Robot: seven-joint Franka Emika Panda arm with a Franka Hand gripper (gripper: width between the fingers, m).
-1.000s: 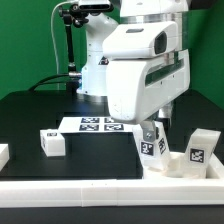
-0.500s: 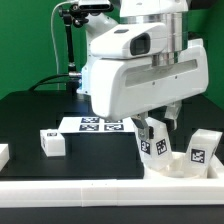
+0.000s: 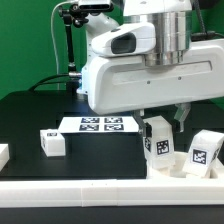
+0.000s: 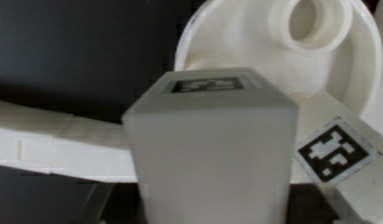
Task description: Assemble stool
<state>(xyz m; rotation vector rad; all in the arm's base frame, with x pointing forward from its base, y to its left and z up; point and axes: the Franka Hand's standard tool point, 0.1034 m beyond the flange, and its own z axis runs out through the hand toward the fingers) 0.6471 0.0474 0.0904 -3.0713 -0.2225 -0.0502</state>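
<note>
Exterior view: my gripper is closed narrow on a white plastic blocky leg with a black-and-white square tag, the held leg. The held leg hangs roughly upright. Its lower end is at the rim of the short round white plastic disc, the round seat, on the seat's side toward the exterior view's left. I can't tell if the leg touches the seat.

A second leg, same white tagged block, stands at the round seat's side toward the exterior view's right. I can't tell whether it is on the seat or only against it. A third leg, also white and tagged, sits on the black table, well apart from the round seat toward the exterior view's left.

The flat white marker board lies behind the round seat, also toward the exterior view's left. The long white border rail runs along in front of the round seat.

Wrist view: the held leg fills the middle, with a square tag on its side face. The round seat is beyond it and shows a round socket hole. The second leg is just beside the held leg, tag facing the camera. The border rail runs straight past on the view's left side.
</note>
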